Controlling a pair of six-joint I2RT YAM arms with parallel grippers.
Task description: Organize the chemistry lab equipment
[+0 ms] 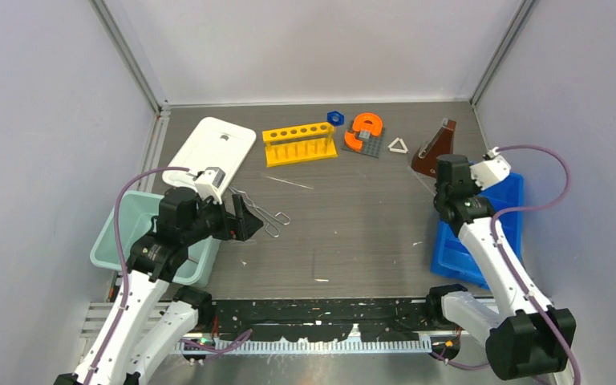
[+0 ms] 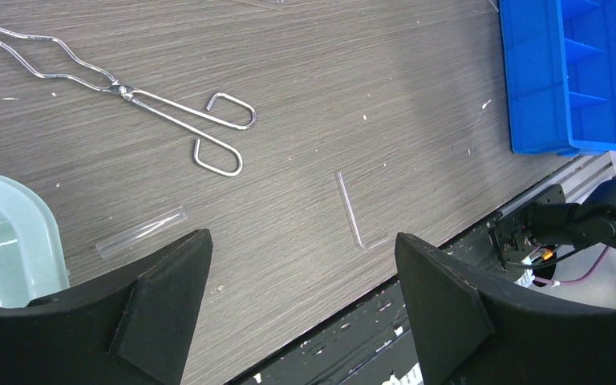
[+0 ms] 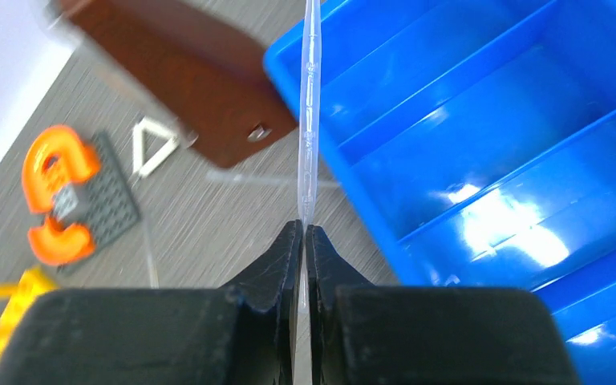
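Observation:
My right gripper (image 3: 305, 228) is shut on a thin clear rod (image 3: 310, 96), which sticks out over the near rim of the blue tray (image 3: 489, 160). In the top view this gripper (image 1: 449, 180) sits just in front of the brown wedge-shaped piece (image 1: 435, 149). My left gripper (image 2: 302, 241) is open and empty above the table's left side. The wire tongs (image 2: 128, 92) lie just beyond it (image 1: 266, 215). The yellow rack (image 1: 299, 144), blue hexagonal piece (image 1: 335, 118) and white triangle (image 1: 399, 145) stand at the back.
The orange horseshoe piece (image 1: 365, 131) on its grey base is between the rack and the triangle. A white tray (image 1: 211, 148) and a teal bin (image 1: 128, 233) are at the left. A clear tube (image 2: 140, 231) and two other thin rods (image 2: 350, 208) (image 1: 287, 182) lie on the table.

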